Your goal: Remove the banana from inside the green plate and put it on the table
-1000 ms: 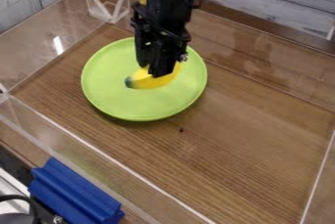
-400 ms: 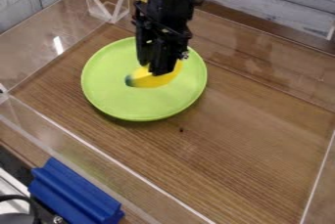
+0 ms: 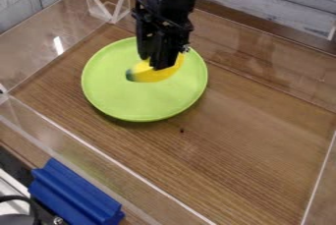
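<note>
The claw is closed on 1 banana, which sits directly beneath it, above the green plate; whether the 2 still touch, I cannot tell. The fruit looks light, firm and smooth, likely slick but hardly fragile, so a snug hold across its middle should serve for moving it to the table beside the claw.
</note>
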Tool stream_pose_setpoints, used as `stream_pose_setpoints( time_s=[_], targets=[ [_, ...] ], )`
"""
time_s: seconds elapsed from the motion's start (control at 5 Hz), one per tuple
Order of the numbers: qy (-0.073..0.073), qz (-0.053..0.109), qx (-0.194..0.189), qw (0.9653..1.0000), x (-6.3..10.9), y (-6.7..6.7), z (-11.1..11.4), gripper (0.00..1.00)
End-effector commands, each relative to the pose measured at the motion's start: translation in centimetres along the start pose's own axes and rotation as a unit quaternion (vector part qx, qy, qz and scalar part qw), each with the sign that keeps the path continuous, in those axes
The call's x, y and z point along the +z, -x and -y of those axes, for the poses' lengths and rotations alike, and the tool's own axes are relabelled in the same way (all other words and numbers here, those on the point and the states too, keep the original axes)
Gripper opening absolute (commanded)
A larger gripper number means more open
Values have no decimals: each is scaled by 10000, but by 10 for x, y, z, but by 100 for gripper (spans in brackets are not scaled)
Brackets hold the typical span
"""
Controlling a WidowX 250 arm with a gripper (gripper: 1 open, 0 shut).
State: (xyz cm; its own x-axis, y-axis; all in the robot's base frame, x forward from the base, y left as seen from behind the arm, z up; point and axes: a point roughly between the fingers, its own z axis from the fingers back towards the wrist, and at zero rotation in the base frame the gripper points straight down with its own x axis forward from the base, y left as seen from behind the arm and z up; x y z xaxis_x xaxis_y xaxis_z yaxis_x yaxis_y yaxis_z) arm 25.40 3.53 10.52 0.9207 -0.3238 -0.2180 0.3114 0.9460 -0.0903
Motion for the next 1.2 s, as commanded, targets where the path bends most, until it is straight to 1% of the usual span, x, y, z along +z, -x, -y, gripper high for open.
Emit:
stream_pose_setpoints(
  time_s=[0.0,1.0],
  targets=[
    [-192,378,-17,9991,25,-2,2,0],
    [-81,308,107,9994,32,3,8,0]
  ],
)
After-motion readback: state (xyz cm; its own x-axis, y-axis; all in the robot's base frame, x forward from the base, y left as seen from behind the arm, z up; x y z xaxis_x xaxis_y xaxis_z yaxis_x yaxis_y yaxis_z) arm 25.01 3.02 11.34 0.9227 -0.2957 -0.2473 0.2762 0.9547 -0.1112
